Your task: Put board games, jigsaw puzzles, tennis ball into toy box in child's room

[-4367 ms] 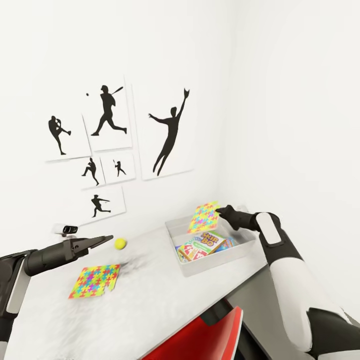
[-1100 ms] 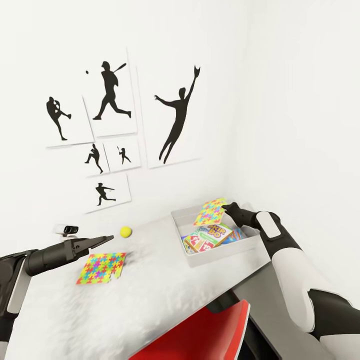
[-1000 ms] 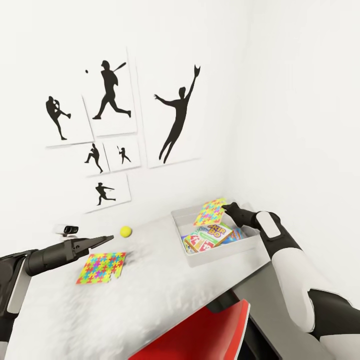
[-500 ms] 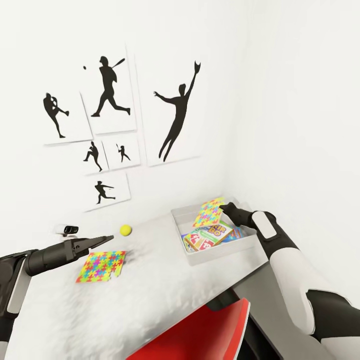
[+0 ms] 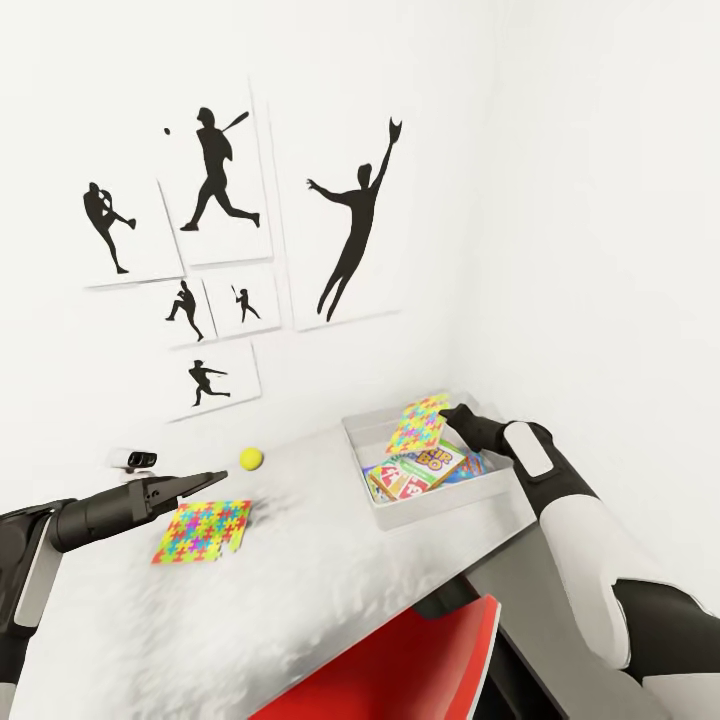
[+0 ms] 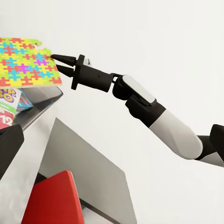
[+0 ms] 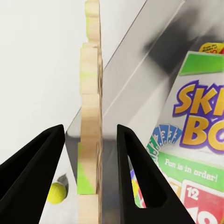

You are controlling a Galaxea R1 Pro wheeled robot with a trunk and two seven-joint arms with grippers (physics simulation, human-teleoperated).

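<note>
Right tool (image 5: 447, 413) open around a puzzle's edge, sheet tilted on end over the box's (image 5: 400, 518) far corner, games (image 5: 420, 468) lying flat beneath. Release probably under way. Second puzzle (image 5: 200, 530) flat on the tabletop (image 5: 300, 590), just below the left tool (image 5: 212, 478), fingers wide open; ball (image 5: 251, 458) just beyond.

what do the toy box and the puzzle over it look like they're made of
Toy box: likely opaque plastic, pale grey, with the game boxes showing only over its rim. Puzzle over it: probably wood or thick board, since the right wrist view shows a plain tan edge under the bright printed face.
</note>
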